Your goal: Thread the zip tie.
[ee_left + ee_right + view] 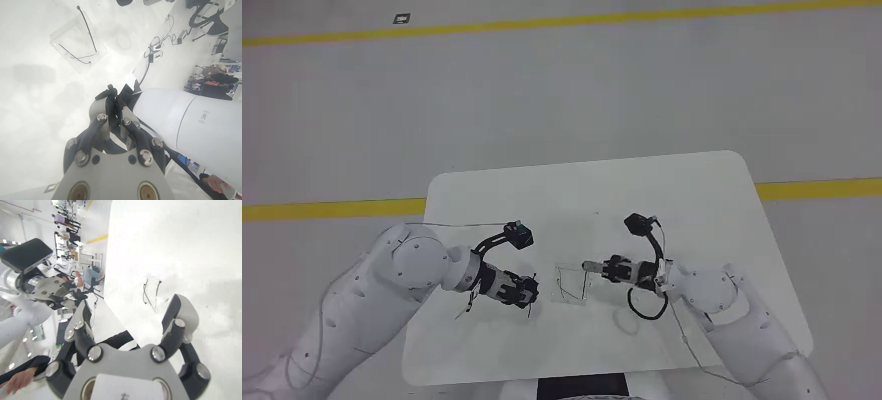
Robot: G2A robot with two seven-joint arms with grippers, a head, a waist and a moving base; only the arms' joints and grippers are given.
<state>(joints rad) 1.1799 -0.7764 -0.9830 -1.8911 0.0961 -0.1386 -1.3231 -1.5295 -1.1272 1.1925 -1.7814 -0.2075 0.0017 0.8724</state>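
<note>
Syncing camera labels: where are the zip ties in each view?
Top view: zip ties near the table's middle.
Left wrist view: zip ties across the clear tray, beyond left claw.
Right wrist view: zip ties on table beyond right claw.
Shared landmark: the white table.

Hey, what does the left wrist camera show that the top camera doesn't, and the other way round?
Left wrist view, not top: cables and chairs on the floor beyond the table, and people in the background. Top view, not left wrist: the right gripper at the tray's other side. Both: tray, white table, left gripper.
</note>
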